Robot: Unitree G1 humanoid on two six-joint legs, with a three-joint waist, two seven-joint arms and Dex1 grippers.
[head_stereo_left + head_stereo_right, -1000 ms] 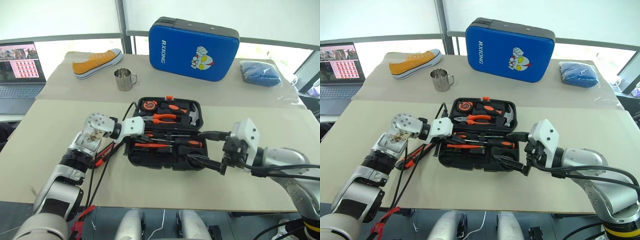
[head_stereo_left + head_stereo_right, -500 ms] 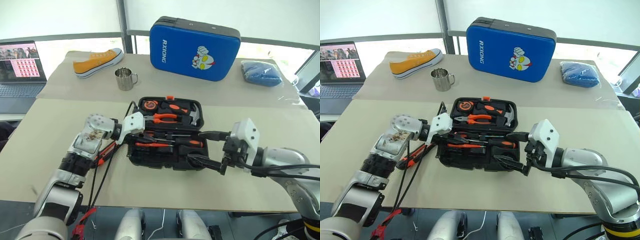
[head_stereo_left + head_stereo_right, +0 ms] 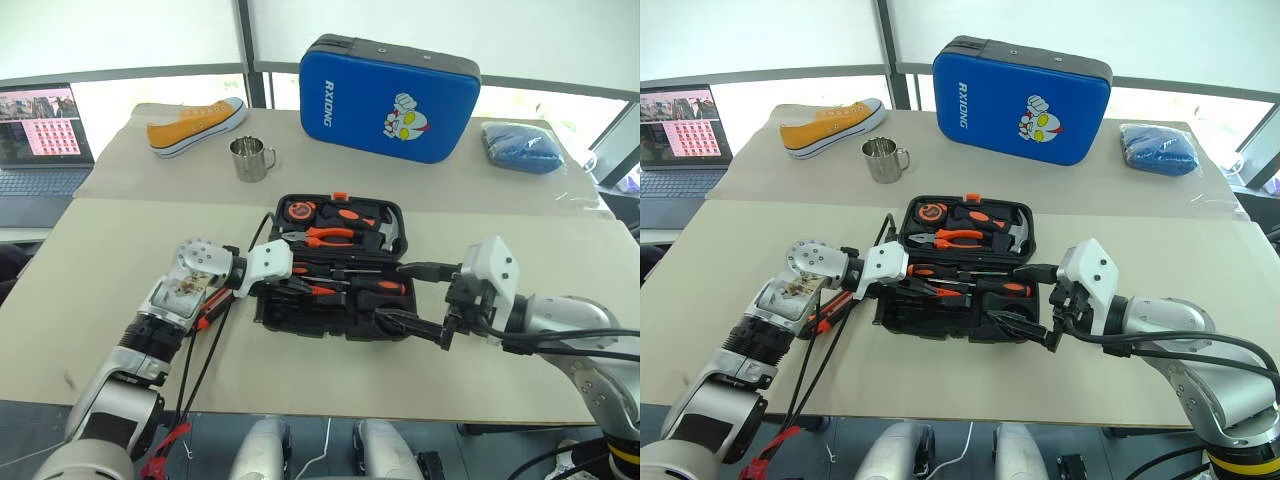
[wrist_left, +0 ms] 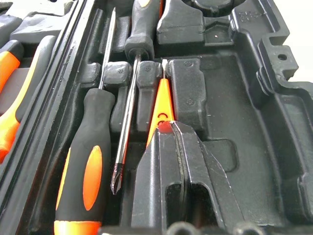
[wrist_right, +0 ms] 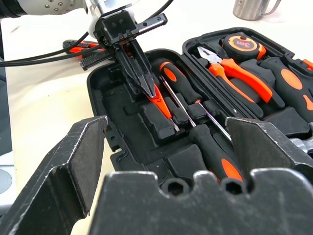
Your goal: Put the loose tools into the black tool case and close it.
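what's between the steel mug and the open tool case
Nothing: bare table lies between the steel mug and the black tool case in the left eye view.

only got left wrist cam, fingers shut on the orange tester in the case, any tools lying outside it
observer: yes, the utility knife lies on the table, just left of the black tool case.
operator: what's the right gripper doing
observer: the right gripper is open and holds nothing, and it hovers over the case's near right corner.
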